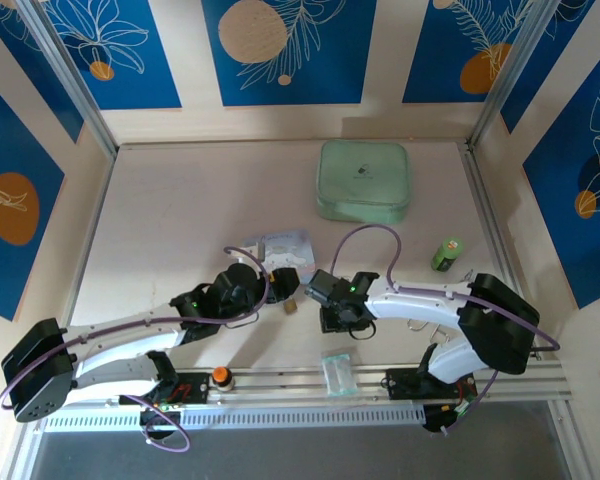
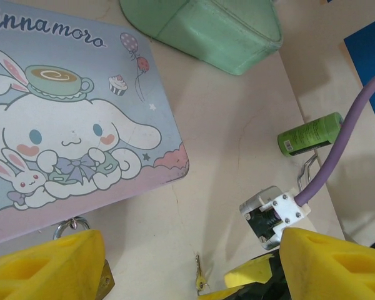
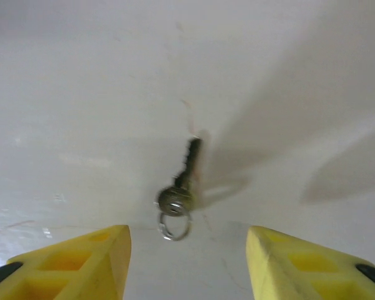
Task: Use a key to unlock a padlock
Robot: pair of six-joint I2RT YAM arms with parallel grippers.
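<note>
At the centre of the right wrist view, the key point(image 3: 181, 181) is seen ungrasped on the tabletop point(image 3: 81, 94) between the fingers of the wide-spread right end effector point(image 3: 186, 250), so key pickup is judged in hand and a descent and closure are called for, the padlock point(image 2: 72, 226) being seen at lower left just beside a finger of the equally wide left end effector point(image 2: 194, 262).

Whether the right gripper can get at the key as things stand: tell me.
Probably yes: the key lies on bare table straight ahead of the right gripper, its jaws open to either side, with nothing in between.

- The key point(image 3: 185, 178): dull, dark metal, with a brighter wire ring.
- The table point(image 3: 81, 94): smooth, pale, matt.
- The cartoon box point(image 2: 69, 125): smooth, printed.
- The mint pouch point(image 2: 206, 31): soft-looking, matt.
</note>
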